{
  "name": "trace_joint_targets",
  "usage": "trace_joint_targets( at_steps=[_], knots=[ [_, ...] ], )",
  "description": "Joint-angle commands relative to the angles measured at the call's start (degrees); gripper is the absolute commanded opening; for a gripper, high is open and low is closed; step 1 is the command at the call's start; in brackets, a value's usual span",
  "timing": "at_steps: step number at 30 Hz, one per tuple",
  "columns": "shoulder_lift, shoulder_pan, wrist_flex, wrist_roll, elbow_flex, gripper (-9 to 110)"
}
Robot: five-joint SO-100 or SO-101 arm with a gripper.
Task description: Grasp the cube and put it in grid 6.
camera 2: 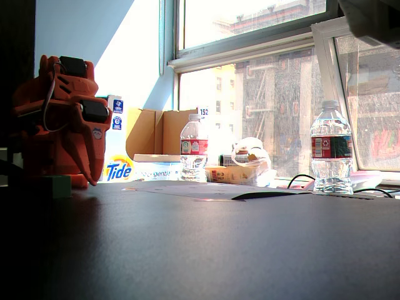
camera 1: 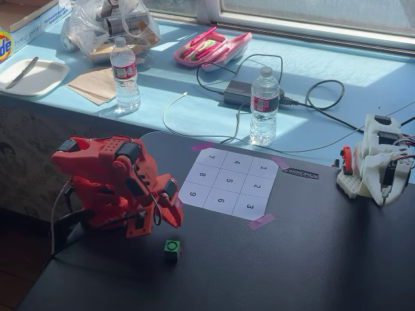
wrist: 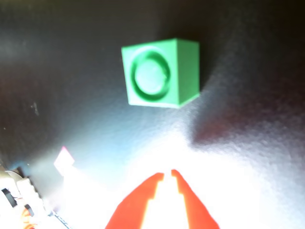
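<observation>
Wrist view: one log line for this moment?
phase: pre-grasp | gripper: shut, empty, short of cube | small bright green plastic cube: on black table, off sheet | white paper cell 6: empty

Looked like a home or dorm room pressed into a hobby robotics bench. Black counter (camera 1: 292, 259) sat against a sunny window sill (camera 1: 337, 71) cluttered with water bottles (camera 1: 264, 105), a Tide box (camera 2: 134, 167), a paper plate (camera 1: 32, 76), grocery bag (camera 1: 110, 26), a charger brick (camera 1: 237, 92).
</observation>
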Motion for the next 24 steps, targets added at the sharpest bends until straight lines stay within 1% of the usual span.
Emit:
trace_joint_targets(
  at_steps=[1, 19, 21, 24],
  knots=[
    [-0.35, -0.26, 0.44, -0.09, -0.09, 0],
    [-2.02, -1.23, -0.35, -1.14, -0.53, 0],
    [-4.39, -0.88, 2.46, -0.88, -1.93, 0],
    [-11.25, -0.79, -6.42, -0.7, -5.1, 0]
  ],
)
